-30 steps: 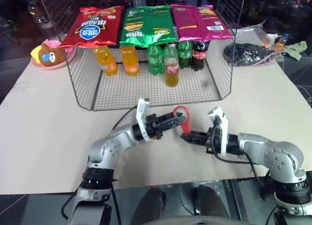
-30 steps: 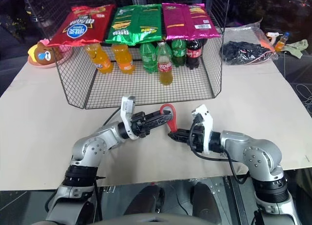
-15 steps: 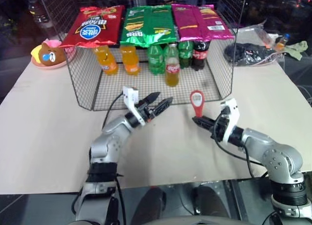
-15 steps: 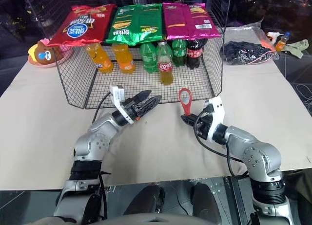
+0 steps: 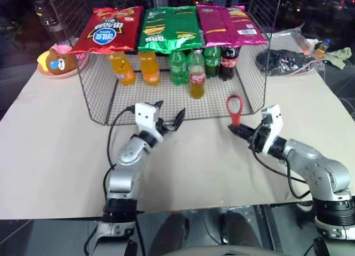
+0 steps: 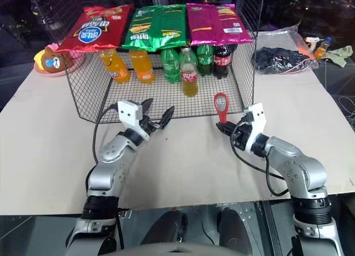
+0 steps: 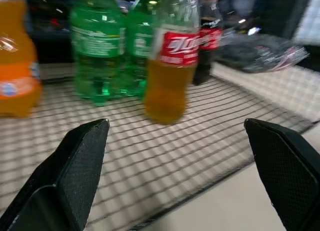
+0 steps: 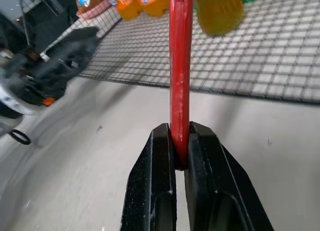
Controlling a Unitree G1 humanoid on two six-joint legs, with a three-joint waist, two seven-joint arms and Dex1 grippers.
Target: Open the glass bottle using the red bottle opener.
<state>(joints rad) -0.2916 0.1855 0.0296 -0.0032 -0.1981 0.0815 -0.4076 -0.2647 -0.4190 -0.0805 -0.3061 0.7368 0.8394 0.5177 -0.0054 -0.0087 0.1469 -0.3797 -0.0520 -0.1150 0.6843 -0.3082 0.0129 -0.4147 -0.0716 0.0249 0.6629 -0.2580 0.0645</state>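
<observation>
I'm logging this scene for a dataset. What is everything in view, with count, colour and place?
glass bottle: 1, amber drink, red label; on the rack floor, in front of the green bottles
orange bottles: 2, orange; rack, left
green bottles: 2, green; rack, middle
cola bottle: 1, dark, red label; rack, right
snack bags: 3, red, green, pink; on top of the rack
wire rack: 1, grey mesh; far half of the table
bear toy: 1, brown, on a pink plate; far left
dark bag: 1, black in clear plastic; far right
table: 1, beige
opener: 1, red; upright in the right gripper
left gripper: open, empty, before the rack
right gripper: shut on the opener's handle
</observation>
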